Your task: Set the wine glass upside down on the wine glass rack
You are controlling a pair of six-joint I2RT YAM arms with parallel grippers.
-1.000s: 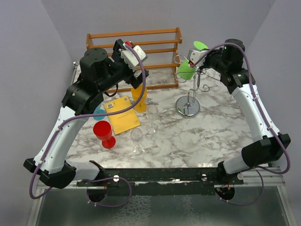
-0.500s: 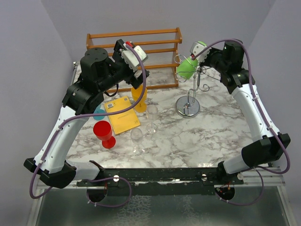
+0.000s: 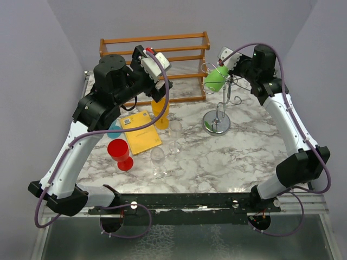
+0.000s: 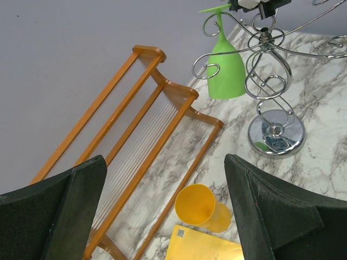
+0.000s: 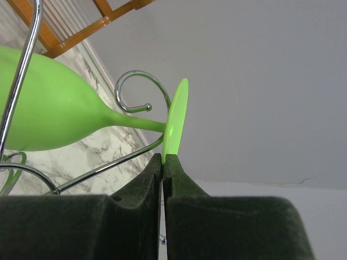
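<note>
Rearward swung the right gripper; its wrist view reveals jaws pinching the wine glass foot.

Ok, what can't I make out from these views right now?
Top view: whether the foot of the green wine glass rests on the wine glass rack; the right tool covers it.
Right wrist: the bowl's rim, cut off by the left edge.
Left wrist: the right tool, cut off by the top edge.

Green wine glass bowl-down, stem among curled arms of silver wire rack.
</note>
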